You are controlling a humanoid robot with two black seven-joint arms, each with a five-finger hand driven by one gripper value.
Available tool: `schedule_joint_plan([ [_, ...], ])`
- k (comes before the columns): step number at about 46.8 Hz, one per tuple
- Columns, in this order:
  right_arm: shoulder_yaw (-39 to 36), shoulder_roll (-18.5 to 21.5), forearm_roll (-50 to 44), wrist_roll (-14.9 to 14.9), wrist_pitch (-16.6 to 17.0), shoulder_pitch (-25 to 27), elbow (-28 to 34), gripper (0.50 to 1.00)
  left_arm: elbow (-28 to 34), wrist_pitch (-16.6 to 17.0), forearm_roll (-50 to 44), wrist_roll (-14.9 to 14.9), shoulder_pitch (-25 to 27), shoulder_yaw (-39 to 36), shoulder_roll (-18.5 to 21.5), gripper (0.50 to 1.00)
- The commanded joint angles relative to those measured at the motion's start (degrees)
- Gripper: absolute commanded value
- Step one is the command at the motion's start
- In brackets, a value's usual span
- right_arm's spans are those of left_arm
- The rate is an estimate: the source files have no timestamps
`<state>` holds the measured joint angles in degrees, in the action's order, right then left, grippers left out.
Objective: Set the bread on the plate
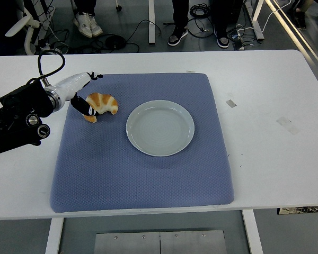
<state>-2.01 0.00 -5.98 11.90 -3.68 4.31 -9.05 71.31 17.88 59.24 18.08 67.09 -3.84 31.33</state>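
A golden croissant (103,102), the bread, lies on the blue mat left of the pale round plate (160,127), which has nothing on it. My left hand (90,93) reaches in from the left edge and straddles the croissant's left end. Its black thumb (87,108) lies against the near left side of the bread. The other fingertips (96,76) stretch out behind the bread, a short gap away from it. The croissant still rests on the mat. My right arm does not show.
The blue mat (143,174) covers the middle of the white table (275,106). A black cable loops over the left arm near the table's far left corner. People's legs, shoes and floor cables show beyond the far edge.
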Motion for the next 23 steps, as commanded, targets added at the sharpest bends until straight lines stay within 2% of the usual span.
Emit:
schedule_joint_plan([
  [1,-0.01,0.00,0.00,-0.03,-0.01,0.00,0.00,1.000,-0.21,0.14,0.09,-0.07,-0.30,-0.20,-0.04,0.915],
  [16,-0.01,0.00,0.00,-0.03,-0.01,0.00,0.00,1.000,-1.70,1.11,0.18,-0.07,-1.18,-0.20,-1.18,0.892],
  [23,-0.01,0.00,0.00,0.05,-0.01,0.00,0.00,1.000,-1.97,1.11,0.18,-0.07,-1.35,-0.11,-1.36,0.854],
])
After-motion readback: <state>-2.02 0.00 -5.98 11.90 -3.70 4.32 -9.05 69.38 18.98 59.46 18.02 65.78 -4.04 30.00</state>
